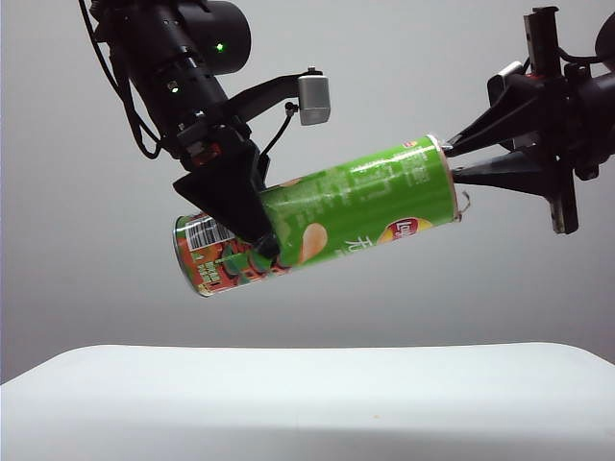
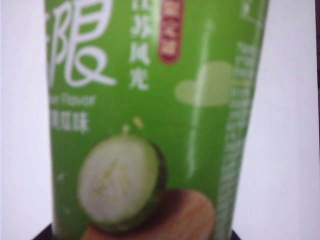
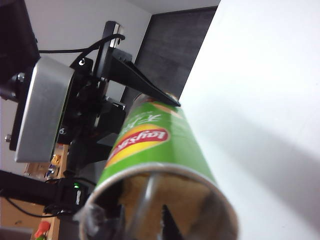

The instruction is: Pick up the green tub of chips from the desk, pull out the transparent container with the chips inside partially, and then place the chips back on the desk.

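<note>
Above the white desk (image 1: 307, 403) the left gripper (image 1: 252, 230) holds the green tub of chips (image 1: 327, 216) tilted in the air, its label filling the left wrist view, while the right gripper (image 1: 452, 163) has its narrow fingertips at the tub's open mouth, where I cannot tell what they pinch.

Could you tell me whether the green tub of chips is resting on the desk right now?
No, the green tub of chips hangs tilted in the air above the desk, gripped by the left gripper, with the right gripper at its open end.
</note>
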Available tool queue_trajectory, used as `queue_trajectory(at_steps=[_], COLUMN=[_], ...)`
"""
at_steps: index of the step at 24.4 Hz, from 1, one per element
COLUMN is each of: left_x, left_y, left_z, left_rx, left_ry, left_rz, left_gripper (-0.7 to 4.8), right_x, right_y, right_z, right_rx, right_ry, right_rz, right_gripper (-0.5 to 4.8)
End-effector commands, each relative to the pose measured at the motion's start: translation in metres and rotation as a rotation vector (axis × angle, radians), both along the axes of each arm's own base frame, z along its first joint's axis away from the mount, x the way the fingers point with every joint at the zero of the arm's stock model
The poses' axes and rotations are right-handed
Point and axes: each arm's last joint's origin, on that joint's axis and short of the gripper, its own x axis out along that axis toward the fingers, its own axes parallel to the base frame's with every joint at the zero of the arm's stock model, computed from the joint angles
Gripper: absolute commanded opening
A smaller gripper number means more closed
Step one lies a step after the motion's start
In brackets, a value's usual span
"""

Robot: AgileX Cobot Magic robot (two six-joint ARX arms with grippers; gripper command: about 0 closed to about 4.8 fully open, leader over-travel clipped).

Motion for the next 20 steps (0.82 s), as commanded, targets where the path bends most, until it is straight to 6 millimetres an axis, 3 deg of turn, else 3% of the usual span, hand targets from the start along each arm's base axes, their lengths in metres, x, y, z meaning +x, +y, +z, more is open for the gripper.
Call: queue_trajectory(at_steps=[1,6,7,8,14,20], left_x=[0.001,0.0,-0.001,-0.002,-0.004,-0.006], left_y=[-0.005,-0.007,-0.008,-0.008,-0.006,0.002], left_z=[0.004,0.003,0.003,0.003,0.001,-0.003], left_rx=[-0.054,-0.053,-0.051,-0.049,-0.01,0.099], left_ry=[-0.019,-0.014,-0.008,-0.006,0.02,0.037], left_rz=[-0.017,-0.014,-0.016,-0.015,-0.006,0.04], left_gripper=[2.77,2.77,2.77,2.77,2.77,2.76], right_x=[-0.001,-0.003,-0.003,-0.003,-0.002,0.003], right_y=[0.007,0.017,0.017,0.017,0.015,-0.007], right_z=[0.002,0.001,0.001,0.002,0.001,0.001], right_rx=[0.004,-0.017,-0.02,-0.021,-0.044,-0.051], right_ry=[-0.012,-0.016,-0.021,-0.03,-0.057,-0.053], right_rz=[0.029,0.039,0.036,0.039,0.018,-0.065], right_gripper=[0.9,0.85,0.18,-0.06,-0.06,-0.06])
